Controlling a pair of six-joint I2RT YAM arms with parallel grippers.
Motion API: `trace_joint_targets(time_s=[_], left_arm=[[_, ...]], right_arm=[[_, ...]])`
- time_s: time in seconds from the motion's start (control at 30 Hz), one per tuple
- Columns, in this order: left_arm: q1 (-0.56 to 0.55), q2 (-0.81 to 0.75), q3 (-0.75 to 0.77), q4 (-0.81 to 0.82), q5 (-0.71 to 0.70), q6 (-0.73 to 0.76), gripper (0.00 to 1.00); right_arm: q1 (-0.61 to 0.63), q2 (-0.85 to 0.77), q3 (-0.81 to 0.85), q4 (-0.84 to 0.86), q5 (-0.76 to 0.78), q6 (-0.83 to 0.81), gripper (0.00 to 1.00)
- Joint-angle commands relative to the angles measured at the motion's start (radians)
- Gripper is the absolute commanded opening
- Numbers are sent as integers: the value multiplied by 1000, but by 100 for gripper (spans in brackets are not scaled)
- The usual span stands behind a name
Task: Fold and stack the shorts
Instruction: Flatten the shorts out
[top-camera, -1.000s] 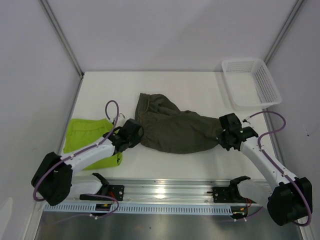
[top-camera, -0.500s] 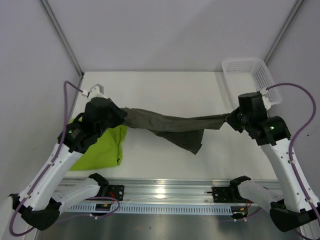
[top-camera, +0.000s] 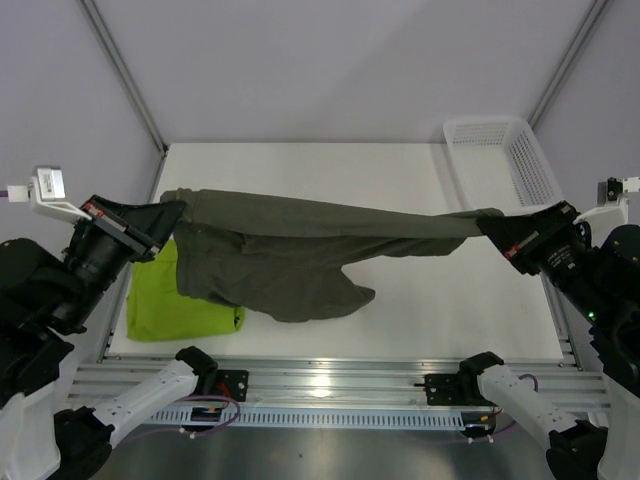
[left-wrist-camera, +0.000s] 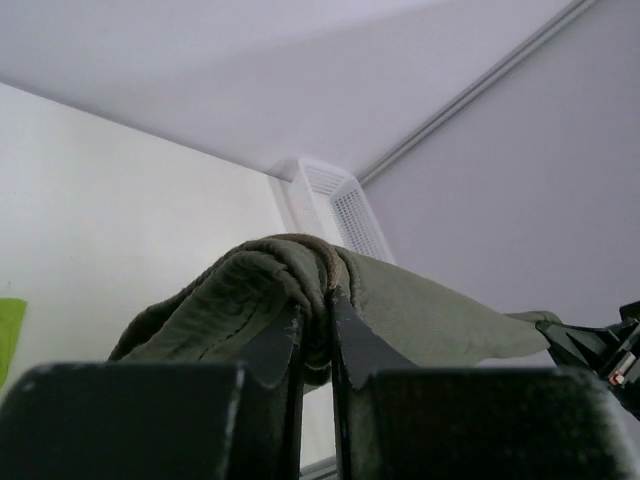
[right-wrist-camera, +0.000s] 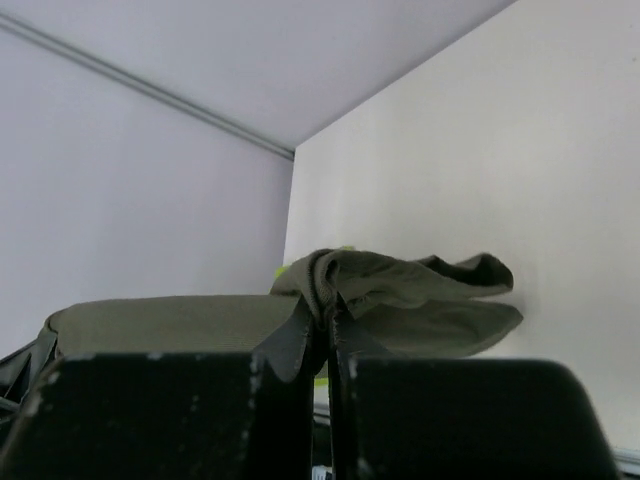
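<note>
Two ends of olive-grey shorts (top-camera: 280, 250), left claw (top-camera: 167, 214) clamped on one, right claw (top-camera: 497, 225) on other.

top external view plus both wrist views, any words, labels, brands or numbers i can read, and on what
No readable text in any view.
The olive-grey shorts, lime green shorts and white basket show no print or tag.
The left tool and right tool are plain black.
The white bracket by the left arm is too small to tell whether it bears a mark.
</note>
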Motion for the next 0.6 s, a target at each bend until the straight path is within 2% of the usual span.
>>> trace_joint_targets(time_s=[0.0, 0.27, 0.57], left_arm=[[9, 0, 47, -39, 8, 53, 0], [9, 3, 52, -42, 75, 50, 0], [11, 106, 13, -21, 60, 73, 0]], right_arm=[[-3, -5, 39, -42, -38, -29, 0], [-4, -36, 56, -65, -69, -29, 0], [-1, -19, -154, 79, -80, -33, 0]])
